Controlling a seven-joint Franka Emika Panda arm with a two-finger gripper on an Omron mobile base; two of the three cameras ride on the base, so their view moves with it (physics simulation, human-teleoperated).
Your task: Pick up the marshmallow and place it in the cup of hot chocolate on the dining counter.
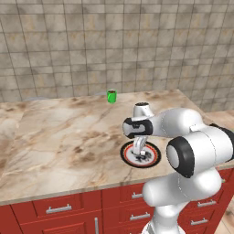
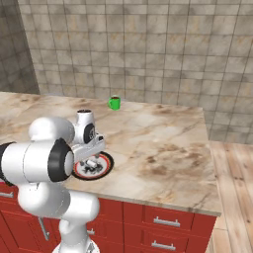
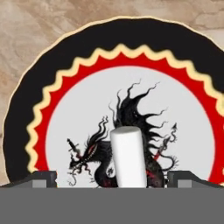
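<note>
arm: folded forward, wrist pointing down | tool (image 3: 112, 178): low, jaws spread wide, holding nothing

No readable text, labels or numbers anywhere here. Closest thing is the plate (image 3: 131, 57), which just has a black dragon drawing in the middle, no words or brand on it.

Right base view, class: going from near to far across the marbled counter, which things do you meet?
Round plate with black-and-red rim, lying under the white arm's open gripper → small bright green cup of hot chocolate, standing near the counter's far edge → tiled grey-brown wall.
</note>
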